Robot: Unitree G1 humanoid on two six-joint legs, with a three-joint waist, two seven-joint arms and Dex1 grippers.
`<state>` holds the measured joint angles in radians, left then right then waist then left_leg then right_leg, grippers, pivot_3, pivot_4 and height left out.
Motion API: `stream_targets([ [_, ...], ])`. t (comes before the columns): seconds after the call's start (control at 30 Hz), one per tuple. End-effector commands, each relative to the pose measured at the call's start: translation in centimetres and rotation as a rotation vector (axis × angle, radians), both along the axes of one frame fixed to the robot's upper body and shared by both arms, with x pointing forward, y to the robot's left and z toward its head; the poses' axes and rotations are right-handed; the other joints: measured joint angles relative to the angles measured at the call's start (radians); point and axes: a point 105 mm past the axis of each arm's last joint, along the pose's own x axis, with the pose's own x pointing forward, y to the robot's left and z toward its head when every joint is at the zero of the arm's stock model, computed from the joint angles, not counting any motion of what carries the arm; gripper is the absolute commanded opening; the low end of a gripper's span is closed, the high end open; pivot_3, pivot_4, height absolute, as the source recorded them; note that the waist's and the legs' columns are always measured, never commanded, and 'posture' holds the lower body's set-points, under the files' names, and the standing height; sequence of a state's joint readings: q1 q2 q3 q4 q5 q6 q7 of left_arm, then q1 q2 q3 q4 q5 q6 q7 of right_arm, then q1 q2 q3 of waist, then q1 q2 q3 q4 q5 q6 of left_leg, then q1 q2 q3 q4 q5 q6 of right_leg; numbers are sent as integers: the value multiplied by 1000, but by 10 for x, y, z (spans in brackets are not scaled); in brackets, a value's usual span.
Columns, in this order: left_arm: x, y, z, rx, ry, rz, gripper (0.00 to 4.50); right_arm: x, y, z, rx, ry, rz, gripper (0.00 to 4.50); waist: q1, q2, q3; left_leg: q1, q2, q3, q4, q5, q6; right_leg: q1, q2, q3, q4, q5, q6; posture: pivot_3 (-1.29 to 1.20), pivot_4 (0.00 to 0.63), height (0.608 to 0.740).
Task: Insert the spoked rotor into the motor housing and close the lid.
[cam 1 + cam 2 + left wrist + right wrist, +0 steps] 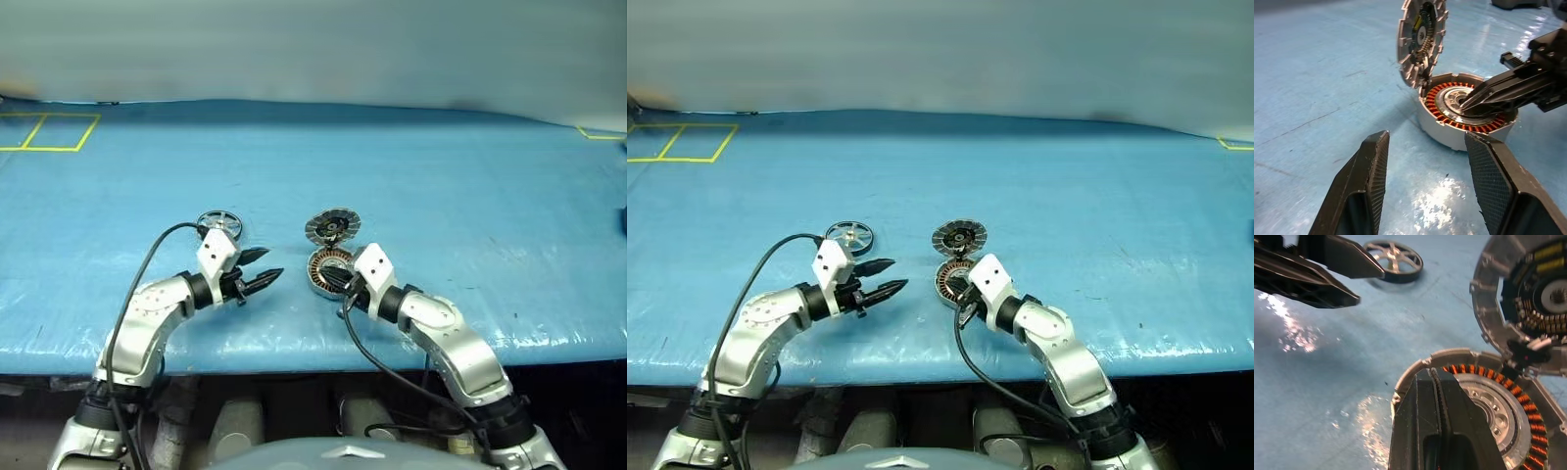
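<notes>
While the rotor (850, 236) lies flat on the desk (1097, 196) just behind the spread, empty left claw (884, 276), the housing (1465, 116) sits open, its lid (332, 227) standing up at the far rim. The right claw (1436, 382), pressed together, moves its tips over the coils. To do this step well, the rotor is best pinched by its rim, and the housing cleared before it is lowered level.

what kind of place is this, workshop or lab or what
Probably a robot test lab: a blue-covered table with yellow tape squares, holding just an opened motor housing and a loose spoked rotor.
</notes>
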<state>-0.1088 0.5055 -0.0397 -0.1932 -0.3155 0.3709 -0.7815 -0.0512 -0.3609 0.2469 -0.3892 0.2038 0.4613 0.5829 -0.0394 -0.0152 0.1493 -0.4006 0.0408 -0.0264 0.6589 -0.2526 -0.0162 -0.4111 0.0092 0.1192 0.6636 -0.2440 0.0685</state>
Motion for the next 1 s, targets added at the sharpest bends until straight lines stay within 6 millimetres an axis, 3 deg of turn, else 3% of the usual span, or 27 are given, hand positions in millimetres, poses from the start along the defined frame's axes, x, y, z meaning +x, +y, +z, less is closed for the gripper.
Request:
stream_targets([
  [0.03,12,17,27,39,-77,56,2618,-8,-2,22,12,-72,13,42,0,0,0,0,0,0,0,0,0,0,0,0,0,-1,1,0,150,740],
  [0.2,37,45,49,239,-104,91,2618,-13,-9,9,-27,-39,-26,42,2,-1,1,0,0,0,1,0,0,0,0,0,0,-2,4,0,150,740],
  [0.3,47,54,51,402,-89,51,2618,-18,-7,7,-54,-56,-10,42,-1,-1,2,0,0,0,1,0,0,0,0,0,0,-2,4,0,150,740],
  [0.6,77,63,48,654,19,-118,2618,-43,-7,15,-196,-211,80,42,4,-2,3,-3,-1,0,-1,0,0,-3,0,-1,0,-3,2,0,150,740],
  [0.83,107,63,50,688,77,-91,2618,-41,-5,21,-156,-237,29,42,0,-3,3,-5,-1,0,2,0,0,-3,0,-1,0,-3,3,0,150,740],
  [1.0,109,60,37,748,133,-143,2618,-41,-6,17,-158,-218,-9,42,1,-3,3,-5,-1,0,2,0,0,-4,0,-1,0,-1,1,0,150,740],
])
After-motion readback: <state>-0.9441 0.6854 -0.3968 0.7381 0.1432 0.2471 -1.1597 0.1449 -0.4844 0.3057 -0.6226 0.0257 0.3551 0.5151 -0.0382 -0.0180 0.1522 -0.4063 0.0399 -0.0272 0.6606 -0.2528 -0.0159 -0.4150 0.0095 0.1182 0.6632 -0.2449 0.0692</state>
